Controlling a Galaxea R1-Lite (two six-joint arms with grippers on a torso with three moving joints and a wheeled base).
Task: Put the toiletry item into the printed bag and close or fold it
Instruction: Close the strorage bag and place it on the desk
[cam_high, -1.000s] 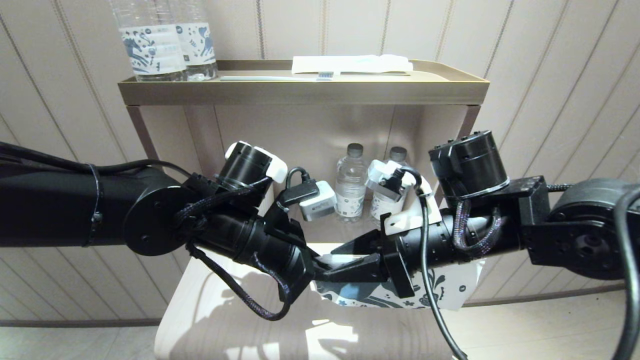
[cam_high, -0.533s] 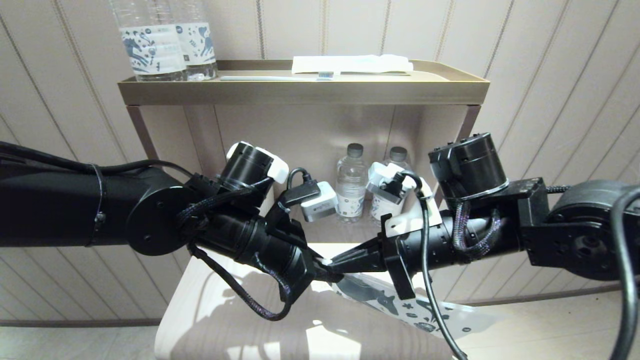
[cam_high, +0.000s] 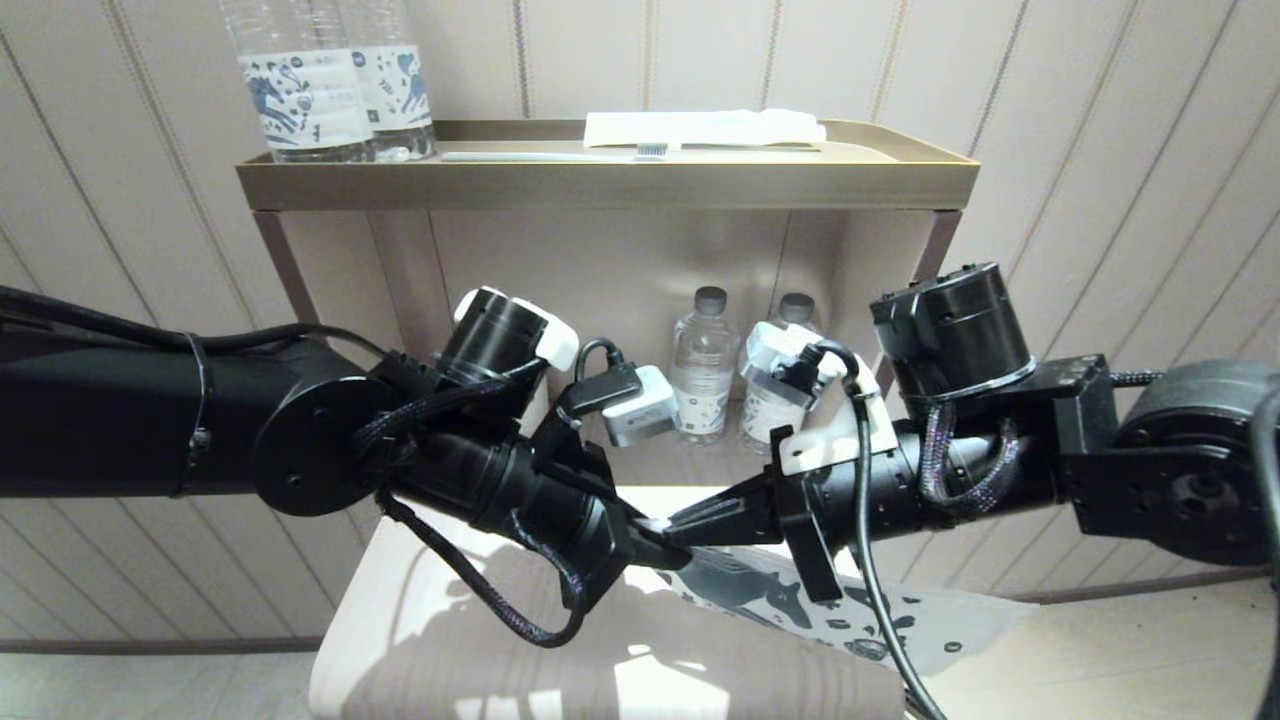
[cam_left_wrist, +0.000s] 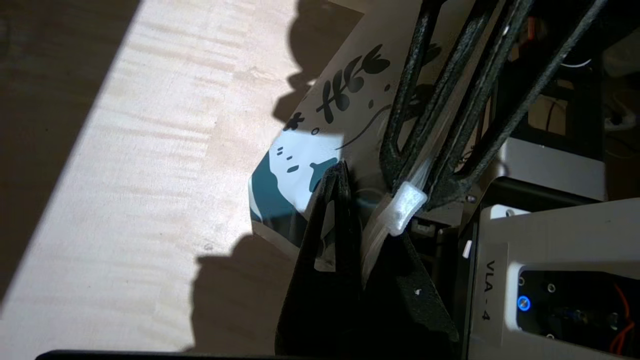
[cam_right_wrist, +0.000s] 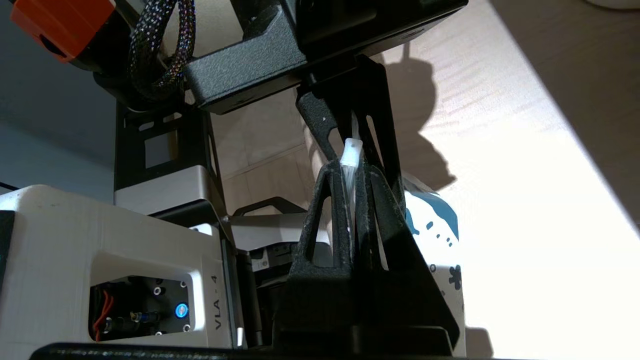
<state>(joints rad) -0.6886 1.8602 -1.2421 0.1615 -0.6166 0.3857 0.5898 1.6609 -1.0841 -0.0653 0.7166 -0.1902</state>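
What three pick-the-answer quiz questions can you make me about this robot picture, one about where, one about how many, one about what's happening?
1. Where is the toothbrush?
A. on the top shelf
B. on the floor
C. in the bag

2. How many small bottles stand on the lower shelf?
A. five
B. none
C. two

3. What are the two end effectors doing?
A. both wide open
B. both pinching one edge of the printed bag
C. holding a bottle

Answers:
1. A, it lies on the top shelf.
2. C, two small bottles show.
3. B, the left end effector and right end effector are closed on the printed bag.
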